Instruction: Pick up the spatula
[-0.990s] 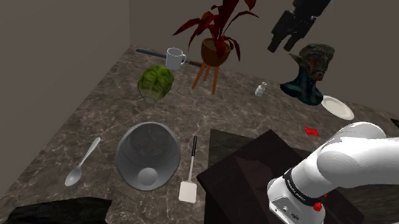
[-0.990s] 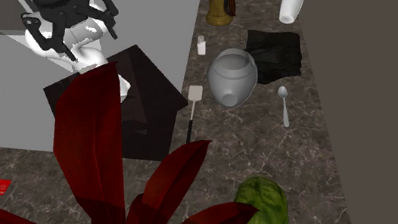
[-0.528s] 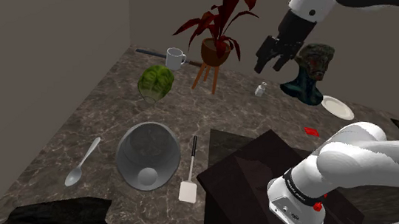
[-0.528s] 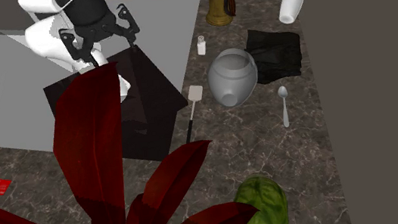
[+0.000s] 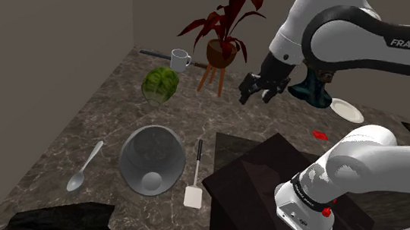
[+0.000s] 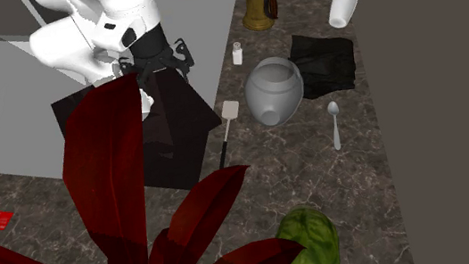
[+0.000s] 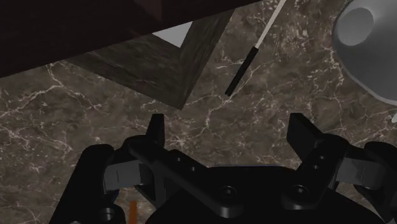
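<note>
on a dark marbled counter (image 5: 113, 102), in the narrow lane between the robot's dark stand (image 5: 262, 188) and a grey bowl (image 5: 152, 159) tipped on its side, the spatula (image 5: 197, 174) lies flat. its white blade is toward the shoulder view's bottom edge and its thin black handle points toward a potted plant (image 5: 226, 28). the bowl sits just beside it, with a spoon (image 5: 84, 167) on the bowl's other side. the black gripper (image 5: 254, 98) hangs well above the counter, out past the handle's end, with fingers turned down and jaws spread wide on nothing. in the wrist view the handle lies ahead of the fingertips, not between them. the wide spread looks meant to straddle the slim handle on the way down. the black end of the handle — the part farthest from the bowl and clear of the stand's corner — seems the roomiest place to pinch. a careless descent could knock the bowl or catch the stand's edge.
</note>
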Available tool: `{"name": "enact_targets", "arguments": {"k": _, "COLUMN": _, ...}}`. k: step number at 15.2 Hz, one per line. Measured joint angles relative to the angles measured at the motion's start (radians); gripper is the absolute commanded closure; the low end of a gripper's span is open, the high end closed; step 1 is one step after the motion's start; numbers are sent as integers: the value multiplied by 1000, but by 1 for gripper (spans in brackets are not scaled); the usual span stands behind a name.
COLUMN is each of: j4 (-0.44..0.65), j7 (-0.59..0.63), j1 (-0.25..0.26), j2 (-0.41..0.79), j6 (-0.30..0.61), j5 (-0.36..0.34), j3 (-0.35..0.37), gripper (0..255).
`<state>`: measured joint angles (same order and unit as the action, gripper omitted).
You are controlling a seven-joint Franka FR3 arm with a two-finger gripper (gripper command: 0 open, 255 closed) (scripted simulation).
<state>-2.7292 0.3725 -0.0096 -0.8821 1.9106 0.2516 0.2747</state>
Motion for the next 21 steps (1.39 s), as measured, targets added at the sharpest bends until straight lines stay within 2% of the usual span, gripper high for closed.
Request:
{"name": "enact_targets", "arguments": {"k": 7, "j4": -132, "j7": 220, "j1": 33, "j2": 93, "j6": 238, "j5": 128, "j3": 194, "gripper": 0}}
{"name": "enact_targets", "arguments": {"k": 11, "j4": -151, "j7": 351, "j1": 19, "j2": 239, "j6": 411, "j5": 185, "j3": 324, "gripper": 0}}
{"name": "enact_targets", "arguments": {"k": 14, "j4": -154, "j7": 463, "j1": -14, "j2": 365, "j6": 545, "j5": 203, "j3": 433, "gripper": 0}}
{"name": "enact_targets", "arguments": {"k": 16, "j4": -143, "j7": 554, "j1": -60, "j2": 462, "j6": 635, "j5": 185, "j3": 517, "gripper": 0}}
{"name": "enact_targets", "arguments": {"k": 18, "j4": -125, "j7": 676, "j1": -163, "j2": 595, "j6": 750, "j5": 109, "j3": 634, "gripper": 0}}
{"name": "enact_targets", "arguments": {"k": 19, "j4": -107, "j7": 761, "j1": -237, "j2": 660, "j6": 794, "j5": 40, "j3": 705, "gripper": 0}}
{"name": "enact_targets", "arguments": {"k": 20, "j4": -97, "j7": 873, "j1": -335, "j2": 730, "j6": 837, "j5": -68, "j3": 789, "gripper": 0}}
{"name": "enact_targets", "arguments": {"k": 21, "j4": -69, "j7": 1027, "j1": -452, "j2": 833, "j6": 852, "j5": -229, "j3": 853, "gripper": 0}}
